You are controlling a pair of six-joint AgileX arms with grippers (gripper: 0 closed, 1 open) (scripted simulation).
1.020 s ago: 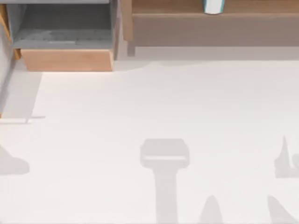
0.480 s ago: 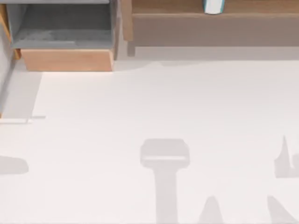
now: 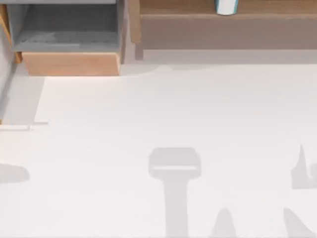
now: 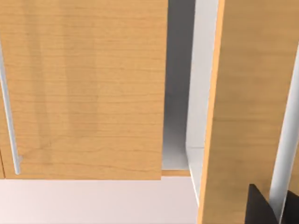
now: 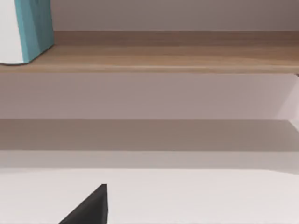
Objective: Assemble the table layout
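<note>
The table (image 3: 148, 109) is a broad plain white surface spread across the top view, with grey arm shadows near its front and side edges. A dark corner of my left gripper (image 4: 261, 207) shows in the left wrist view, close to the light-wood fronts (image 4: 84, 93) of the drawer unit, low above the table (image 4: 93, 200). In the right wrist view a dark corner of my right gripper (image 5: 91, 207) hangs just above the table (image 5: 196, 196), facing the long shelf (image 5: 163, 56).
A light-wood drawer unit (image 3: 72, 63) with a grey inside stands open at the back left. A long brown shelf (image 3: 223, 29) runs along the back right, carrying a white and teal object (image 3: 226, 6) (image 5: 28, 28). Silvery bar handles run down two drawer fronts.
The arm shadow at the table's left edge has shrunk and drawn back toward the edge. Everything else stands as before.
</note>
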